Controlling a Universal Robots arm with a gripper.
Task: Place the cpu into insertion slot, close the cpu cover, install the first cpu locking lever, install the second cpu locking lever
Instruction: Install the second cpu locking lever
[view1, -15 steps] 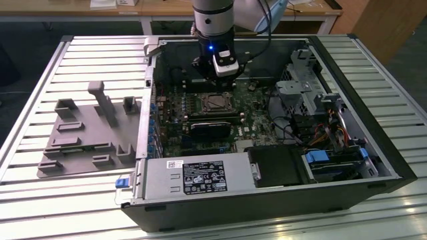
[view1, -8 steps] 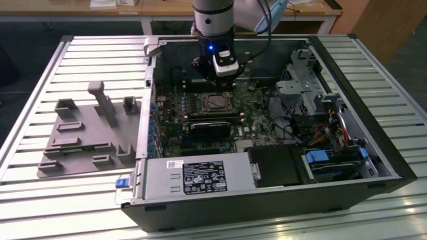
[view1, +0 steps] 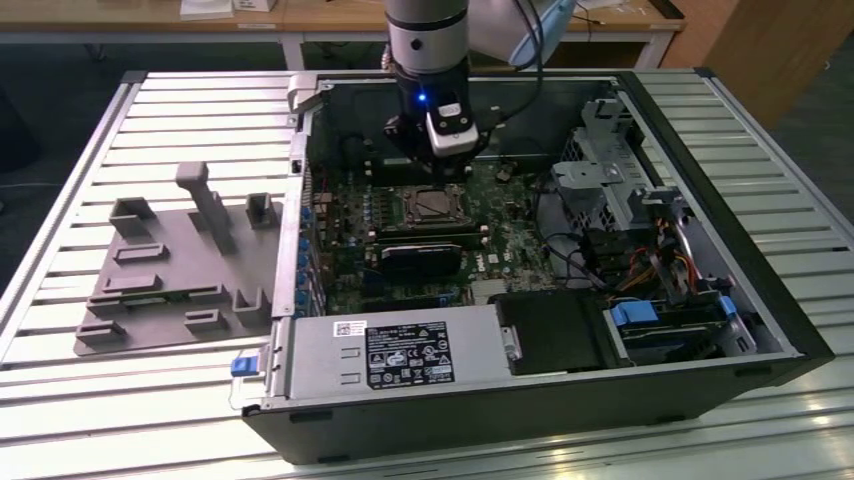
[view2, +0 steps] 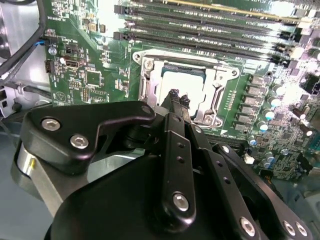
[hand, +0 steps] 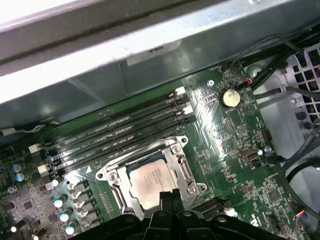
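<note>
- The gripper (view1: 447, 170) is hanging inside the open computer case (view1: 747, 300), directly above the insertion slot (view1: 430, 204) on the green motherboard (view1: 350, 240).
- In both wrist views the fingertips (view2: 174, 94) are lying close together with nothing between them, positioned over the near edge of the socket.
- The cpu (hand: 152, 182) is sitting flat in the insertion slot, its silver-grey top exposed.
- The cpu cover (hand: 181, 167) is lying down around the chip, framing it.
- The long black memory slots (hand: 115, 132) are running just beside the socket, on its far side.
- A grey parts fixture (view1: 174, 270) is resting on the slatted table (view1: 80, 180) at the exterior view's left, right beside the case.
</note>
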